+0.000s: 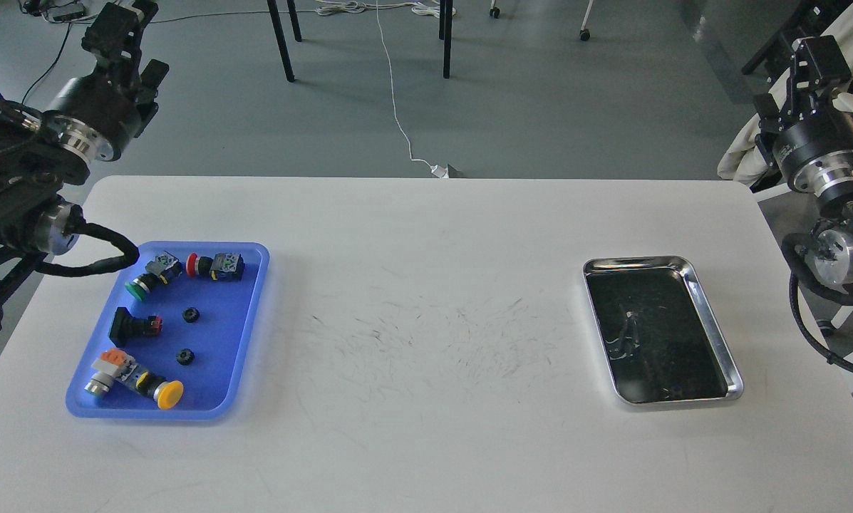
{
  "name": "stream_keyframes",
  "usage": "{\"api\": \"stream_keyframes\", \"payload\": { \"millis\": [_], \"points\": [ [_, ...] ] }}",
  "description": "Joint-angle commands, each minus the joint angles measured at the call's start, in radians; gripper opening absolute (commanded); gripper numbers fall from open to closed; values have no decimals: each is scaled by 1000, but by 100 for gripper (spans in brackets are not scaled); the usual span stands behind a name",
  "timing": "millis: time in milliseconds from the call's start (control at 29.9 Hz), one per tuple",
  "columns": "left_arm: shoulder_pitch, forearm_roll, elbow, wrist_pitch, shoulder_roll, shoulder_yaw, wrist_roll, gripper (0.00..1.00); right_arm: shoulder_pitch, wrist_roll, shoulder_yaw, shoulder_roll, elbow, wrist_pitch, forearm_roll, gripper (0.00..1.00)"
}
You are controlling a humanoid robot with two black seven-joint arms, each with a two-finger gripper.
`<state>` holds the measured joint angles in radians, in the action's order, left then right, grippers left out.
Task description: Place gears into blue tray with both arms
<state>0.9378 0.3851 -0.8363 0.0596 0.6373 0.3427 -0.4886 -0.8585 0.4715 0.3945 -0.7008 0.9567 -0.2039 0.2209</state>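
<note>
The blue tray (244, 320) lies on the left of the white table. Two small black gears (191, 314) (184, 356) rest on its floor near the middle, apart from each other. My left gripper (121, 27) is raised beyond the table's far left corner, well above and behind the tray, pointing away from me; its fingers stand open, apart from each other. My right gripper (815, 63) is raised off the table's far right corner, also pointing away, dark and seen from behind. Neither gripper is near the gears.
Several colour-capped push-button switches lie in the blue tray: green (143, 280), red (214, 266), black (131, 325), yellow (141, 381). A shiny silver metal tray (640, 262) sits at the right. Chair legs and cables are on the floor beyond the table.
</note>
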Motion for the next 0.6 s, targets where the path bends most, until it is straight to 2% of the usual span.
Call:
{"api": "stream_keyframes", "payload": {
  "millis": [0,167,334,401,468,568],
  "points": [
    [4,-2,-1,11,-39,-7,0,98,-1,-1,17,-3,0,-3,-3,98],
    [3,-3,2,-20,-50,-8,0,98,1,-1,23,3,16,-3,-5,98],
    [7,-26,34,-162,-99,6,0,97,-1,-4,36,61,36,6,-130,98],
    [12,-73,81,-182,-146,12,1,97,1,-10,37,76,36,11,-178,98],
    [12,-158,112,-207,-191,41,74,98,1,-28,30,101,42,17,-228,98],
    [7,-239,150,-211,-212,90,272,98,-19,-97,30,142,45,20,-267,98]
  ]
}}
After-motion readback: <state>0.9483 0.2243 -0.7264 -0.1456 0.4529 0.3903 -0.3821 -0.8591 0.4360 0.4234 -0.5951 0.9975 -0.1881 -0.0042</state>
